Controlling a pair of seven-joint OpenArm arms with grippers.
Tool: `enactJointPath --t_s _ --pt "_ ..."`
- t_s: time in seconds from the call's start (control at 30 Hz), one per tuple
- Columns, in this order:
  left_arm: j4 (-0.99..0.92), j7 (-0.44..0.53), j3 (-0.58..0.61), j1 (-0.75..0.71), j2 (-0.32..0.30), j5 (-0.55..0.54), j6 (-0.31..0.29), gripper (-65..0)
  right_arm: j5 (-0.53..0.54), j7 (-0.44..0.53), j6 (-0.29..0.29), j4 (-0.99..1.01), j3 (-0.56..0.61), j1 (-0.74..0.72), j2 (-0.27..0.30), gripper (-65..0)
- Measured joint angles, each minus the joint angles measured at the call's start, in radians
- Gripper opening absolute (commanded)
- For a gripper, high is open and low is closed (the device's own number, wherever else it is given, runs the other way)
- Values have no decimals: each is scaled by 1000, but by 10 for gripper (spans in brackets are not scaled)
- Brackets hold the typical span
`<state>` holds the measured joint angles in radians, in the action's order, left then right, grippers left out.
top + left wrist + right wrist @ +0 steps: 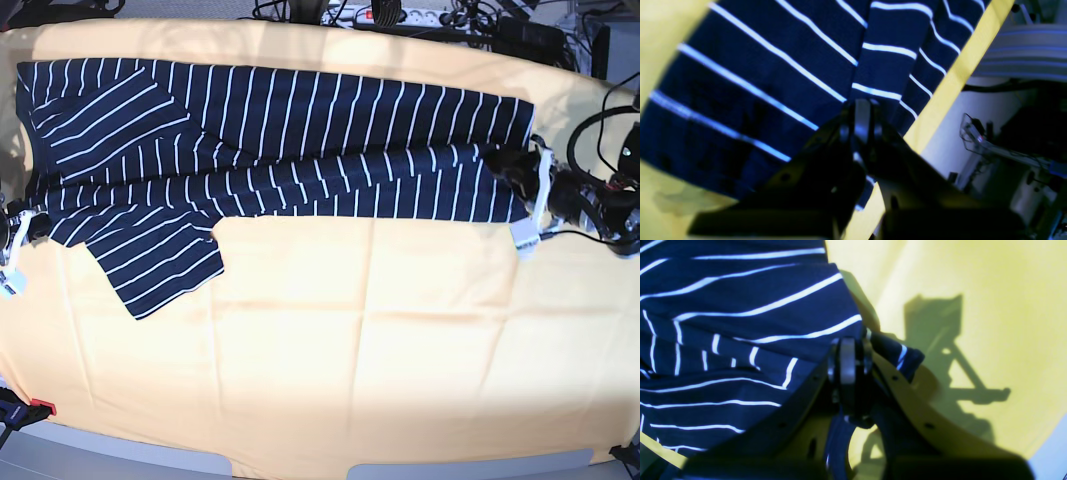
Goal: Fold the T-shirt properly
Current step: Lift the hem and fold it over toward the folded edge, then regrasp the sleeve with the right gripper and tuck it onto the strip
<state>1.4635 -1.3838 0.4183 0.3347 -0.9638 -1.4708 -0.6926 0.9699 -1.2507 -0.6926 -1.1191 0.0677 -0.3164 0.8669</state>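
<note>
The T-shirt (300, 140), dark navy with thin white stripes, lies stretched across the far half of the table, its lower part folded up over itself. One sleeve (160, 262) splays toward the front left. At the shirt's right end, my left gripper (522, 185) is shut on the cloth edge; the left wrist view shows its fingertips (862, 108) pinching the striped fabric (773, 66). My right gripper (25, 228) is at the shirt's left end. Its fingers (848, 353) are closed with a small tuft of T-shirt (740, 306) sticking out past them.
A yellow-orange cloth (350, 340) covers the whole table under the shirt. Cables and a power strip (400, 14) run along the back edge. A red clamp (40, 407) sits at the front left corner. Robot hardware and wiring (600, 200) stand off the right edge.
</note>
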Motion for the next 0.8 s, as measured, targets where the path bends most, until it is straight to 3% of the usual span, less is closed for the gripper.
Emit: enactJointPath --t_s 0.07,0.13,0.23,0.37,0.47,0.53,0.67,0.8 --pt "0 -3 0 -14 -1 2 0 -498 0 0 0 0 1 0 9 -338" --pt "0 -4 0 -23 -2 4 0 -396 17 0 1 0 1 0 32 -269" --pt "-1 20 0 -28 -1 13 0 -353 149 -3 2 0 1 -9 65 -269" --pt "-8 147 0 -34 -1 150 0 -353 304 36 0 0 1 -60 64 -269" --pt "-11 167 0 -50 3 199 0 -353 336 100 0 -2 0 -80 48 -269" --pt "-11 175 0 -53 3 200 0 -353 263 124 -4 -2 -2 -84 3 -270" --pt "-24 181 -1 -53 13 194 0 -353 101 150 0 2 -3 -70 -145 -271" --pt "-25 184 -1 -55 13 197 0 -353 -115 296 3 3 1 -45 -240 -271"
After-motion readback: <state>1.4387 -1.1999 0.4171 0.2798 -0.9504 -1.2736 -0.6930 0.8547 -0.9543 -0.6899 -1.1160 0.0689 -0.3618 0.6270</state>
